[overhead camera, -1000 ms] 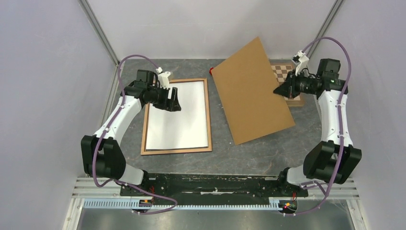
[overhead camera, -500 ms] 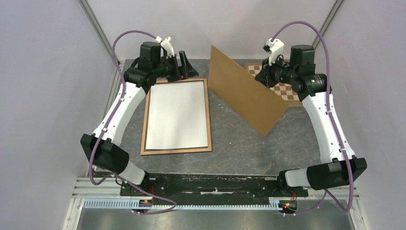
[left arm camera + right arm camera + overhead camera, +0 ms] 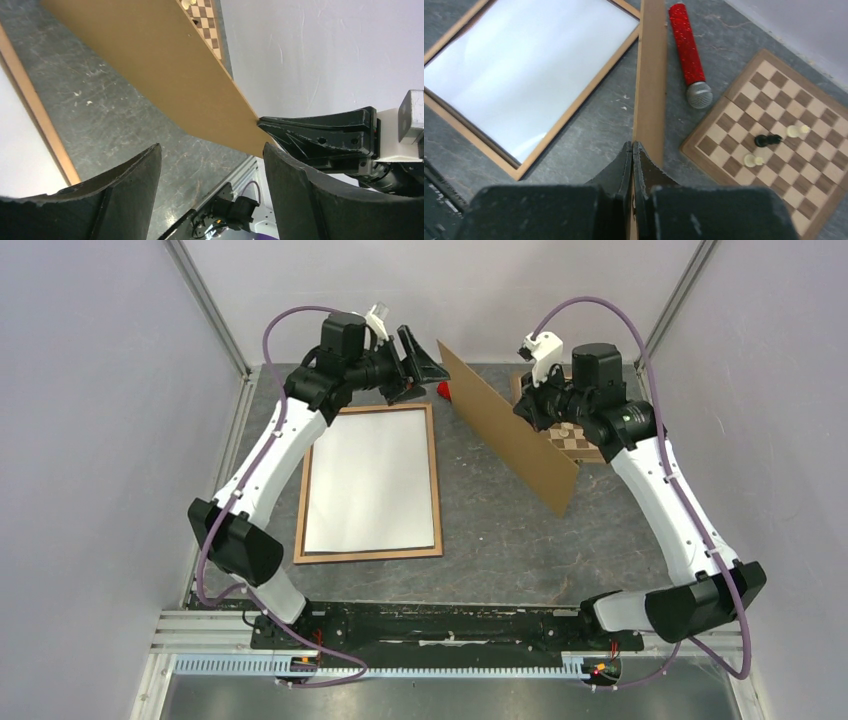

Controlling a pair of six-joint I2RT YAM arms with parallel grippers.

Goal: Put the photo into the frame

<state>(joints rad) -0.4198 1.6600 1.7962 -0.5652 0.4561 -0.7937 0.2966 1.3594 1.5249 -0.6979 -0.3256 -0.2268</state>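
The frame point(image 3: 436, 480), light brown wood, lies flat on the table left of centre. The photo point(image 3: 370, 480) lies inside it, white reverse up; both also show in the right wrist view, frame point(image 3: 574, 110) and photo point(image 3: 529, 65). My right gripper point(image 3: 530, 405) is shut on the edge of a plain brown fibreboard panel point(image 3: 505, 435), holding it up on edge, tilted, to the right of the frame. In its own view the fingers point(image 3: 632, 150) pinch the panel point(image 3: 651, 75). My left gripper point(image 3: 425, 365) hangs open at the back, by the panel's far upper corner, holding nothing point(image 3: 211, 150).
A wooden chessboard point(image 3: 580, 440) lies at the back right, behind the panel, with a black piece point(image 3: 769, 140) and two pale pieces point(image 3: 796, 131) on it. A red microphone point(image 3: 689, 55) lies between frame and board. Enclosure walls close in on three sides.
The right arm has swung the brown panel from leaning flat to standing on edge and carried it left. The left arm has risen and moved back and right, toward the panel's corner.
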